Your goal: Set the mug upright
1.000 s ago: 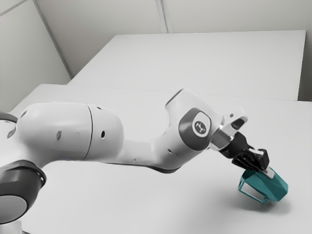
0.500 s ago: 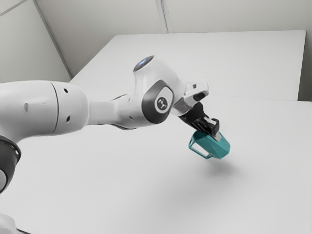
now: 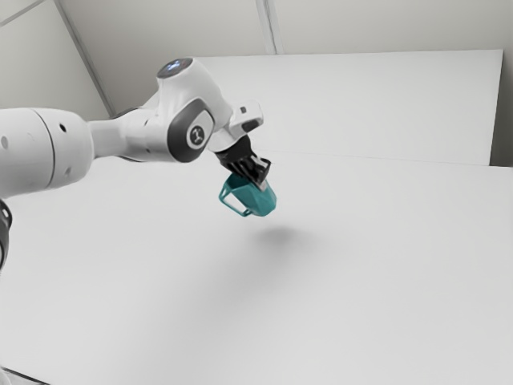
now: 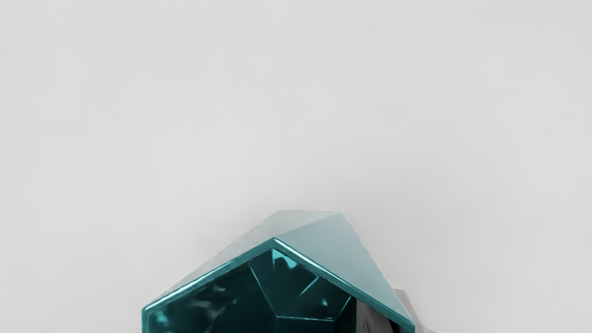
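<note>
Wrist view: looking into the open mouth of a faceted teal mug (image 4: 286, 282), with 1 finger (image 4: 373, 319) inside its wall and the outer finger (image 4: 405, 300) on the far side of that wall. Pinching the wall between them, so holding the mug with a narrowed black gripper (image 3: 259, 180). In the exterior view, carrying it in the air near the middle, leaning: mouth toward about 10 o'clock, base toward about 4, handle (image 3: 232, 207) on the 8 o'clock side.

As for progress, to judge by this: gripped and lifted, but not upright. Likely left to do: take out the lean, lower the base flat onto the table (image 3: 361, 265), then let go. Best not to release at this tilt, for fear of a topple.

Reaching in from 9 o'clock of the exterior view with the white Franka arm (image 3: 48, 152), forearm roughly level, then bending down at the wrist joint (image 3: 191, 130). Pointing the hand (image 3: 244, 119) steeply down, toward about 5 o'clock.

Beneath the mug, at roughly 5 o'clock from it, casting a soft shadow (image 3: 279, 234) on the table, apart from the base. Farther off, toward 12 o'clock, backed by a pale slab (image 3: 361, 104) and light walls (image 3: 184, 24).
</note>
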Motion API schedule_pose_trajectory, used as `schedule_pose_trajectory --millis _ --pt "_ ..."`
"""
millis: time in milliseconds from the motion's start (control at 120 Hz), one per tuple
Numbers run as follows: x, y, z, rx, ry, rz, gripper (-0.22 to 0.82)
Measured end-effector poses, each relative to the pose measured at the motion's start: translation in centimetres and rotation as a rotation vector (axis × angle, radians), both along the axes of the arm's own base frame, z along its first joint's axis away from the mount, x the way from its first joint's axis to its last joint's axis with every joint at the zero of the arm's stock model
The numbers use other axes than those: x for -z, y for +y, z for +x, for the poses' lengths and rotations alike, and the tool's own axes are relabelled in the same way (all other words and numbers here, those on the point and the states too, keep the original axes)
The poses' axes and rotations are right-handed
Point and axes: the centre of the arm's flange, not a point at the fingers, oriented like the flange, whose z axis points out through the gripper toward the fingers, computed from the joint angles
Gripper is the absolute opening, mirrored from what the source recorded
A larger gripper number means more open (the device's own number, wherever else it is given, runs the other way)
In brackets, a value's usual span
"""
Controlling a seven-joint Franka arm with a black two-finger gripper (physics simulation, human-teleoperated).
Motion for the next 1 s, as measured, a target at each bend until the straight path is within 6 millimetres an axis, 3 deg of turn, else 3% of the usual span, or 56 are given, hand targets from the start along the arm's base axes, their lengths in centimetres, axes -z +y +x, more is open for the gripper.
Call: schedule_pose_trajectory --millis 200,383,525,692,1000 --pt "0.6 3.4 0.1 -0.043 0.062 0.1 -0.18" --pt "2.8 6.8 0.6 -0.105 0.117 0.169 -0.18" --pt "5.1 8.4 0.9 -0.142 0.163 0.206 -0.18" --pt "7.5 9.0 1.0 -0.163 0.203 0.24 -0.18" --pt "8.8 10.2 1.1 -0.196 0.224 0.267 -0.18"
